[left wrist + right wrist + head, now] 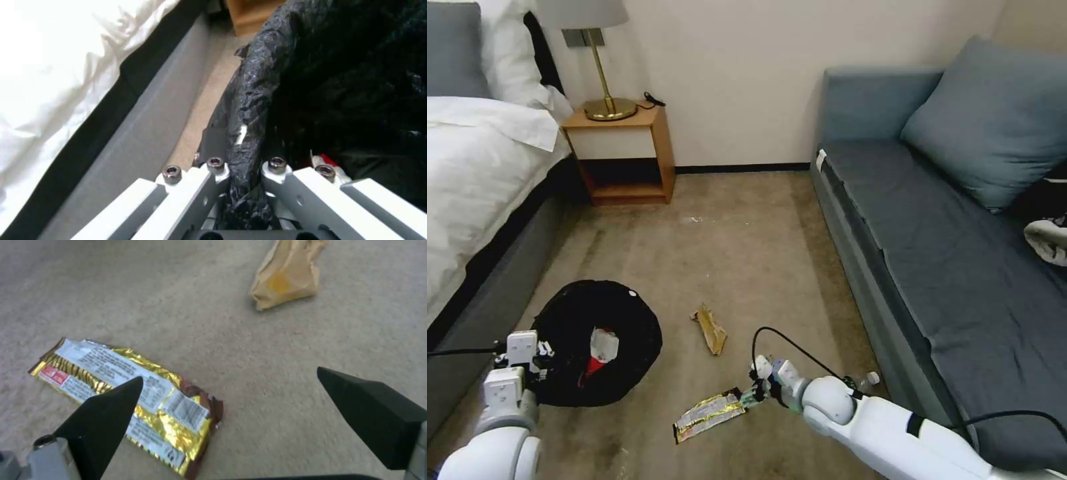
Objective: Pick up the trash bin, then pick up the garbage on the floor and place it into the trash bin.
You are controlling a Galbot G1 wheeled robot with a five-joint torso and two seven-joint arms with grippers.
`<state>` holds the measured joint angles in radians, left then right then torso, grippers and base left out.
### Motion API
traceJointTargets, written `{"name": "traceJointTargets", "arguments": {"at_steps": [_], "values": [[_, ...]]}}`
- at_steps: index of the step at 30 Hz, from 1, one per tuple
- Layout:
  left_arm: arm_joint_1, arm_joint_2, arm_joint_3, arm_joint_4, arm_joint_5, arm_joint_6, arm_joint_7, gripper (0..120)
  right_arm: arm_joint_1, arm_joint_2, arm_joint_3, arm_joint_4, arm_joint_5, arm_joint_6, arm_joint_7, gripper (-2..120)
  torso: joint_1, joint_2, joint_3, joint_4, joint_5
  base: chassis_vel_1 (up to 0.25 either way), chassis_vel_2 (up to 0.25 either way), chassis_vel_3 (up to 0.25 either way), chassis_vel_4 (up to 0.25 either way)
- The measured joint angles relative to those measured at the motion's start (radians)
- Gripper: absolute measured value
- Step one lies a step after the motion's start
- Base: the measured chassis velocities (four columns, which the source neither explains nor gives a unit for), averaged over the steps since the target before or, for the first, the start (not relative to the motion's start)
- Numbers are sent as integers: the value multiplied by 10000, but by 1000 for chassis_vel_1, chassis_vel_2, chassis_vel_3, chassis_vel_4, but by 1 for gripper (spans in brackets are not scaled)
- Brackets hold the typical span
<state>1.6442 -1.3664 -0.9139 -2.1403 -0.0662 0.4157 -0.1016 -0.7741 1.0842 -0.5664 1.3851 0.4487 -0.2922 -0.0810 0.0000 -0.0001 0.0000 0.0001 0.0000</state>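
Trash bin (597, 347) rim clamped by left pincer (246, 166); right pincer (229, 390) apart over yellow wrapper (129, 400), bottle (867, 381) half-hidden.

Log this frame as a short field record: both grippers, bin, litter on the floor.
left gripper: jaws shut on the bin's bag-lined rim, beside the bed
right gripper: jaws open, low over the carpet at the end of the yellow wrapper
trash bin: black liner, red-and-white wrapper already inside
yellow wrapper: flat on carpet, not gripped
brown wrapper: crumpled on carpet, untouched, beyond the yellow one
bottle: by the sofa base, partly hidden behind the right arm
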Motion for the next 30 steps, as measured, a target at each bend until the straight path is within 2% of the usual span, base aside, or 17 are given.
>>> {"name": "traceJointTargets", "arguments": {"at_steps": [11,15,21,24,27,30], "values": [[-31,-51,29,-72,54,-38,-51,3,-630,820,923,-1056,-340,-101,-151,100,0,0,0,-2,-1,0,0,0,0],[-41,-150,85,-72,48,-37,-57,3,-910,1201,1361,-1447,-994,-21,-309,100,0,0,0,-1,0,0,0,0,0],[-24,-160,77,-114,45,-37,-60,3,-1031,1284,1409,-1589,-1106,-29,-361,99,0,0,0,-2,1,0,0,0,0],[-19,-152,50,-115,38,-37,-60,3,-1128,1296,1425,-1648,-1106,-4,-483,94,0,1,0,-1,-1,0,0,0,0],[-15,-180,46,-91,35,-41,-65,3,-1233,1389,1527,-1796,-1263,218,-759,83,0,0,0,-1,0,0,0,0,0],[-15,-205,69,-76,51,-44,-67,3,-1264,1418,1537,-1839,-1435,265,-813,77,0,0,0,-1,0,0,0,0,0]]}}
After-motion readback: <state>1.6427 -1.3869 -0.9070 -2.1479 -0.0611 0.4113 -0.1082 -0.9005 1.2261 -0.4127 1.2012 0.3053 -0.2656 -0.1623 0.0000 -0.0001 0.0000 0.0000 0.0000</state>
